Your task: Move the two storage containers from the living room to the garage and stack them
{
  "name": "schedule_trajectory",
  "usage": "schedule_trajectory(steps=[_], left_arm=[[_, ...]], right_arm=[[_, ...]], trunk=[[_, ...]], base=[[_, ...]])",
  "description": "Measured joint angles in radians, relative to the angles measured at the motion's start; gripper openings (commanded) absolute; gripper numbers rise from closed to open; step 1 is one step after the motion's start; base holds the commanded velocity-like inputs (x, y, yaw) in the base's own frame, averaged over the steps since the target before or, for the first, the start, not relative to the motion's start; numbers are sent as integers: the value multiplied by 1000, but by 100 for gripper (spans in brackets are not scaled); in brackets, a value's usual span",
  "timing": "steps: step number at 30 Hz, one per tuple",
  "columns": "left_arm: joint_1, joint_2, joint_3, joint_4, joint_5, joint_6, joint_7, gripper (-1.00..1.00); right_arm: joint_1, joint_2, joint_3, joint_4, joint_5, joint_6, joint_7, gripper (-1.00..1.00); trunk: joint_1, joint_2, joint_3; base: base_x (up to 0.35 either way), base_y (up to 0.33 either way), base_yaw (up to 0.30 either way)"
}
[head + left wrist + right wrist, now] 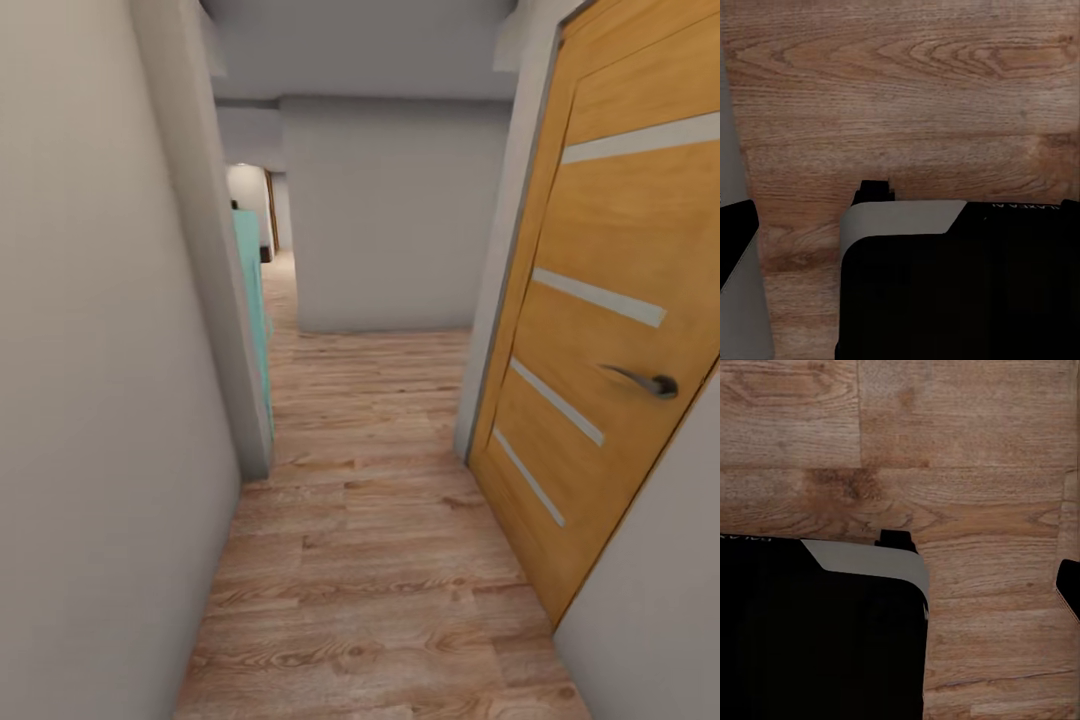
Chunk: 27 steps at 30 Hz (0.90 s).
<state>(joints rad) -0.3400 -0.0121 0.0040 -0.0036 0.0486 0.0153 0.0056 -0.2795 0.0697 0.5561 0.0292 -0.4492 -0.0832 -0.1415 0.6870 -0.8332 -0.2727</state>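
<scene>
A narrow hallway with a light wood-plank floor (370, 560) is seen from the head view, bounded by a plain grey-white wall (90, 400) on the left. On the right, an orange-brown wooden door with pale horizontal strips (600, 330) is set in a grey frame, and a curved metal lever handle (645, 380) is fitted to it. A teal panel (252, 300) is seen edge-on behind the left wall's corner, and a grey wall (390, 220) faces the corridor's end. In both wrist views the robot's black and grey base (945, 285) is seen above the planks. The state of either gripper's jaws cannot be told. No orange-red container is seen in these views.
</scene>
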Motion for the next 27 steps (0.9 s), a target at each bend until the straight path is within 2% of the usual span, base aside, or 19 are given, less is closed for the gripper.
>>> schedule_trajectory(steps=[27], left_arm=[[0,-1,0,1,1,3,0,100]], right_arm=[[0,-1,0,0,-1,-2,1,100]], trunk=[[0,0,0]], base=[[323,0,0]])
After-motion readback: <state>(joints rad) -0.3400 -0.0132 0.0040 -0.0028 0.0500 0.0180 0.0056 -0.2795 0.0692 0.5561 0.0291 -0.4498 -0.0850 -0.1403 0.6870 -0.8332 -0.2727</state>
